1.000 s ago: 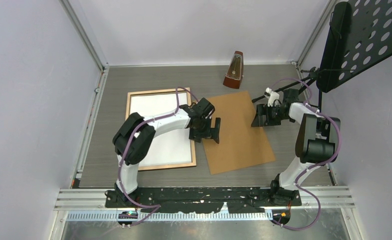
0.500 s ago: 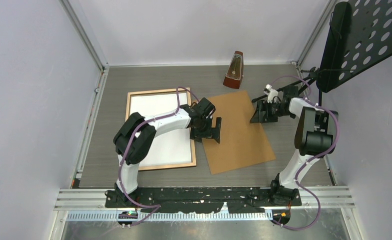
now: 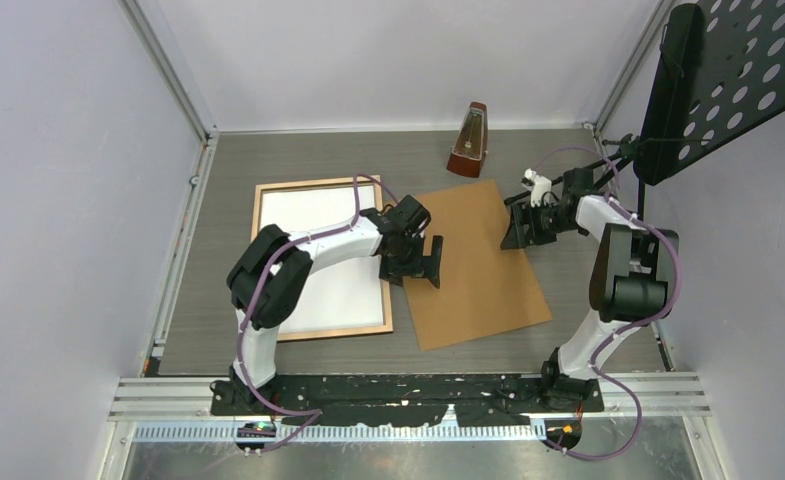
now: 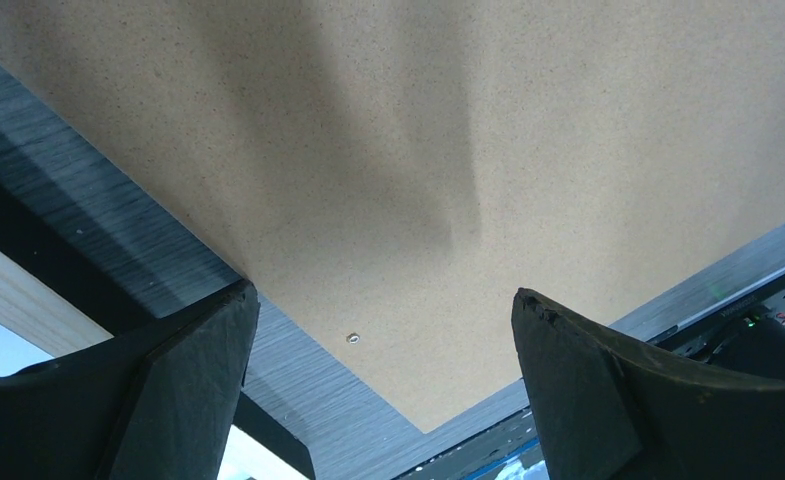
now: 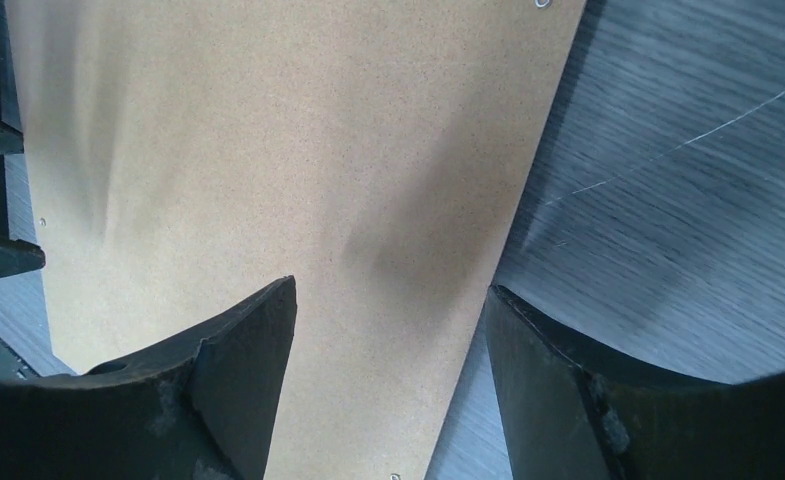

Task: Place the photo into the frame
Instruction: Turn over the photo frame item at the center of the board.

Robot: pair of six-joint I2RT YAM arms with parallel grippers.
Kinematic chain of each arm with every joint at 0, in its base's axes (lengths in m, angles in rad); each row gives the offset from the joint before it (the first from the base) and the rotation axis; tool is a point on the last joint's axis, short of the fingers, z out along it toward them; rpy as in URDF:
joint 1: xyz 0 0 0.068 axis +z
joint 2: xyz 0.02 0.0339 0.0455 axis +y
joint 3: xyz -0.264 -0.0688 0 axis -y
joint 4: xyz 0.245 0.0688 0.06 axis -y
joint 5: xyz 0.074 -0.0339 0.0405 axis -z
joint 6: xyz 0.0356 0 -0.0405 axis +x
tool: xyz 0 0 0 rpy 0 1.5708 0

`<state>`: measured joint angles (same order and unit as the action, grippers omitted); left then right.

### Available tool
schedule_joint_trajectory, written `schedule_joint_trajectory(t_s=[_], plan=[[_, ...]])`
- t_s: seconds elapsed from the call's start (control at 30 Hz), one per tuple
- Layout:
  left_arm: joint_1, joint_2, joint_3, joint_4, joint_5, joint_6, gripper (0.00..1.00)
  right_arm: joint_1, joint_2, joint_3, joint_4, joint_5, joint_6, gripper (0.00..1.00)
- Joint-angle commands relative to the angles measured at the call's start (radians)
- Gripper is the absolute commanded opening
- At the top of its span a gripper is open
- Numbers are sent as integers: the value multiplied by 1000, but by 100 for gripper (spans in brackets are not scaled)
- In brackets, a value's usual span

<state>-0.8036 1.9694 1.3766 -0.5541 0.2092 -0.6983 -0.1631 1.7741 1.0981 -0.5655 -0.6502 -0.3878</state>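
Poised over the backing board!
With left gripper gaping at nine o'clock, right gripper parted astride two o'clock, photo white-side-up in the frame beyond nine. Risks skidding the board into the frame on a shallow pinch.

1 frame, 1 photo, 1 brown board, 1 metronome, 1 music stand. 2 arms: left arm, right arm. 2 grippers: left gripper, right gripper, each with 2 fingers.
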Motion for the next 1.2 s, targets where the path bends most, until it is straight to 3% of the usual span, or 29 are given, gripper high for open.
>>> schedule_joint_trajectory(t_s=[0.0,0.53,1.17], plan=[[-8,6,26,85,43,23,99,86,-125,-4,-101,-73,20,74],[10,-7,28,134,115,31,100,195,-341,56,-181,-57,80,73],[12,-84,-32,220,172,40,100,256,-547,203,-295,-193,211,68]])
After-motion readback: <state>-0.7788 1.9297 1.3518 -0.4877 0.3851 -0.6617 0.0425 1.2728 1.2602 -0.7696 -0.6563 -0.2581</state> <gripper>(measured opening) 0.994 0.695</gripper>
